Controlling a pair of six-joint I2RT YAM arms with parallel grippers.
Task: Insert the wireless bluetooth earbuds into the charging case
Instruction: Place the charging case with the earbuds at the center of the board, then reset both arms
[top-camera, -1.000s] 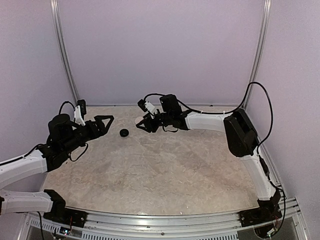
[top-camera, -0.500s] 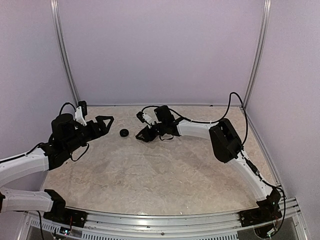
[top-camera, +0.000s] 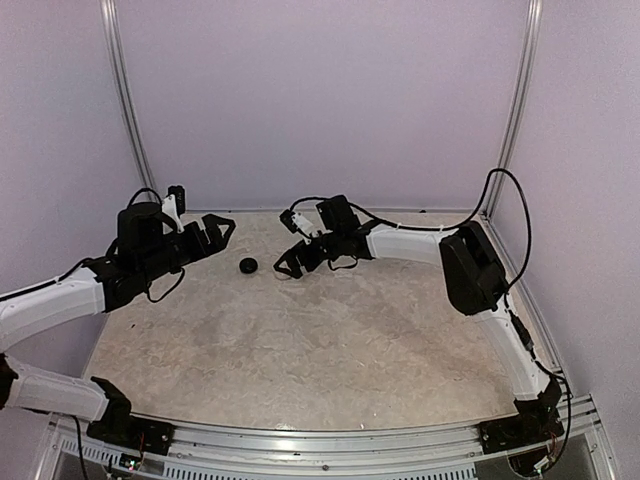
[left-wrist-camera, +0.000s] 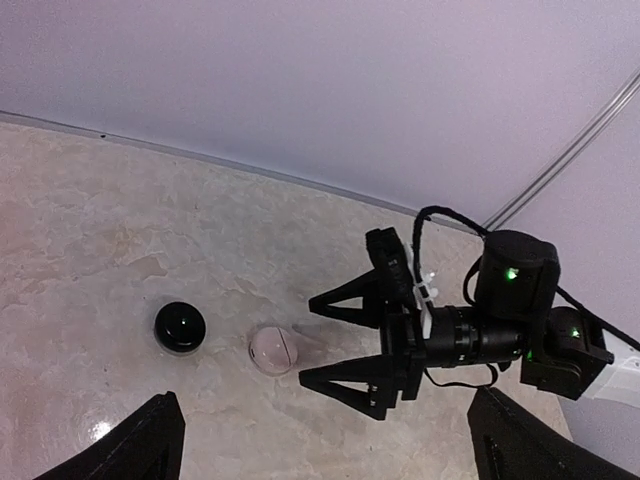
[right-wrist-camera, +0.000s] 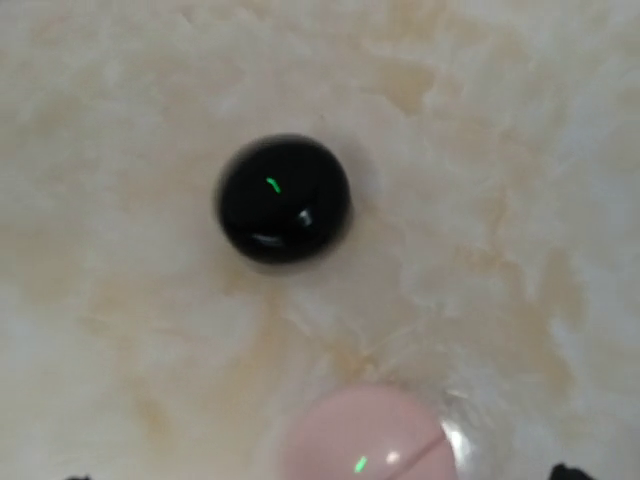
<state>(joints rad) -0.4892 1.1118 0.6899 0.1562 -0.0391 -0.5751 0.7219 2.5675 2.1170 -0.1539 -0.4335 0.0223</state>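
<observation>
Change since earlier: the right gripper (top-camera: 288, 262) now has its jaws spread wide where they were narrower, and the left arm has shifted, bringing its claw closer to the far edge of the worktop (top-camera: 330, 340).
Top view, left gripper (top-camera: 215, 232): spread open, empty, raised over the far-left corner area.
Top view, black puck (top-camera: 248, 265): flat near the far edge, left of the middle, between the two claws and touching neither.
Left wrist view, pucks: the black puck (left-wrist-camera: 180, 327) and the pale puck (left-wrist-camera: 273, 351) lie just beside each other but apart.
Left wrist view, right gripper (left-wrist-camera: 310, 340): fully spread, nothing between the jaws, tips pointing at the pale puck.
Left wrist view, left gripper (left-wrist-camera: 325, 445): only the tips show in the bottom corners, wide apart, holding nothing.
Right wrist view: the pale puck (right-wrist-camera: 375, 435) is at the lower edge, close ahead of the claw; the black puck (right-wrist-camera: 285, 198) is further ahead, slightly left.
Earbuds: none can be made out in any view.
Key relation: the right arm is nearer. The pucks are round and have no long axis; only a seam crosses the pale one.
</observation>
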